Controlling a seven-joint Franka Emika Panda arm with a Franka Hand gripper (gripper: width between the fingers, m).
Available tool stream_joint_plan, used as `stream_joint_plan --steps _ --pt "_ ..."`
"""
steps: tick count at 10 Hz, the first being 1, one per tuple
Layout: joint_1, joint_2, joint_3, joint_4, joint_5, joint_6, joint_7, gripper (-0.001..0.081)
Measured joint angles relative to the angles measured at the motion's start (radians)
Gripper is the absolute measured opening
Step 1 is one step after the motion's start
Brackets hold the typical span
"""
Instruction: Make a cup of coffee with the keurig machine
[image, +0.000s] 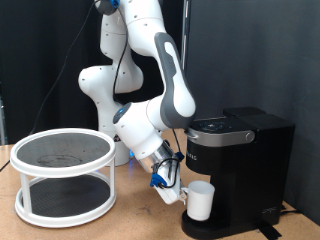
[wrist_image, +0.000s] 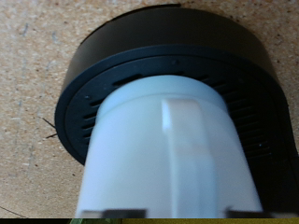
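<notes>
The white cup (image: 201, 200) stands on the round drip base (image: 215, 228) of the black keurig machine (image: 245, 160), under its brew head; the machine's top lid is down. My gripper (image: 175, 190) is just to the exterior view's left of the cup, at its handle side. In the wrist view the cup (wrist_image: 168, 159) fills the frame on the black base (wrist_image: 103, 75), handle (wrist_image: 192, 140) facing the camera. My gripper (wrist_image: 182, 217) shows only two fingertips (wrist_image: 112, 215) at the frame's edge. They stand apart on either side of the handle, with a gap showing, so it is open.
A white two-tier round rack with mesh shelves (image: 65, 175) stands on the wooden table (image: 130, 215) at the exterior view's left. A dark curtain hangs behind. The arm's base is behind the rack's right side.
</notes>
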Motion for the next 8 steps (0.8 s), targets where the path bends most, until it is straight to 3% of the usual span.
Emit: stream_joint_plan --steps 2,3,4,5,6,7,8 --pt "-0.006 -0.003 -0.006 -0.01 -0.023 -0.04 -0.002 0.0254" --pt "-0.017 -0.012 -0.017 -0.024 -0.064 -0.076 -0.003 0.0254" --pt "-0.031 -0.028 -0.033 -0.044 -0.123 -0.121 -0.003 0.0465" --pt "-0.049 -0.049 -0.053 -0.064 -0.185 -0.176 -0.003 0.0605" --pt "-0.068 -0.071 -0.073 -0.08 -0.236 -0.236 -0.003 0.0605" --pt "-0.088 -0.095 -0.09 -0.094 -0.257 -0.29 -0.012 0.0694" --pt "-0.105 -0.125 -0.097 -0.112 -0.26 -0.328 -0.031 0.0734"
